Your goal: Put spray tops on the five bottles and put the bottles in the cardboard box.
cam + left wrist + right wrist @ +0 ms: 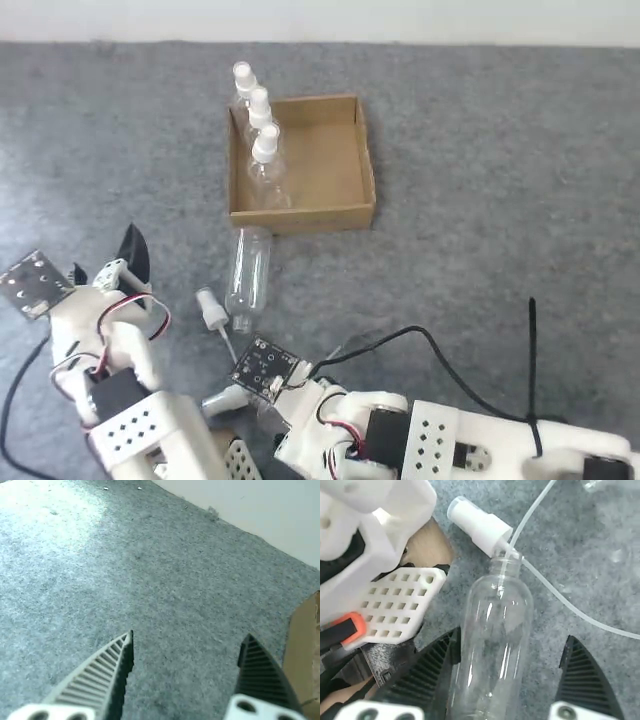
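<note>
Bottle [492, 610] lies within the spread right claw [511, 636] in its wrist view.

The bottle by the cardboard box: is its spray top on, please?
Off: the bottle has a bare neck; a spray top lies beside it.

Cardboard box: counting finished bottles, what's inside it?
Three spray-topped bottles stand along one wall of the cardboard box; the remaining floor is bare. The near wall hides a floor strip behind it.

My arms [430, 440] are white with little holes. Red and black wires [158, 318] loop on my left arm [125, 420] at 7 o'clock. My right gripper [512, 636] has black ridged fingers [582, 672].
</note>
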You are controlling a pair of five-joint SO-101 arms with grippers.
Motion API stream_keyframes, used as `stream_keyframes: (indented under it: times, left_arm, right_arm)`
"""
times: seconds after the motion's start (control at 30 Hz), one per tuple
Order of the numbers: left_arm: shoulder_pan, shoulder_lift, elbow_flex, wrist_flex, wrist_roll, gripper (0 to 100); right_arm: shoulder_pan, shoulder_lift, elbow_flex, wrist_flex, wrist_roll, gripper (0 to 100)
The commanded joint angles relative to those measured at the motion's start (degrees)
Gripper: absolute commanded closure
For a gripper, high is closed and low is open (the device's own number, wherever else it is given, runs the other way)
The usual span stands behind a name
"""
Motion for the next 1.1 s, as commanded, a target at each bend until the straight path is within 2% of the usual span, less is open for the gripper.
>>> stream_keyframes:
  times: [0.0,0.27,0.47,0.73,0.9,1.07]
  left_arm:
    - [-0.1,-1.1,-0.6,-1.8,0.0,68]
    - [-0.1,-1.1,-0.6,-1.7,0.0,68]
    - [-0.1,-1.1,-0.6,-1.7,0.0,68]
    - [-0.1,-1.1,-0.6,-1.6,-0.1,68]
    - [-0.1,-1.1,-0.6,-1.6,-0.1,68]
    - [-0.1,-1.1,-0.6,-1.5,-0.1,68]
  right_arm:
    - [1.0,-1.1,-0.4,-2.9,1.2,72.4]
    - [1.0,5.8,1.2,-10.6,1.1,74.9]
    - [1.1,8.3,-0.1,-11.0,1.2,87.2]
    - [1.6,7.8,-0.4,-7.3,1.9,88.3]
    - [9.5,7.8,-5.6,0.1,7.6,88.3]
    - [16.7,7.8,-7.9,2.8,12.4,88.0]
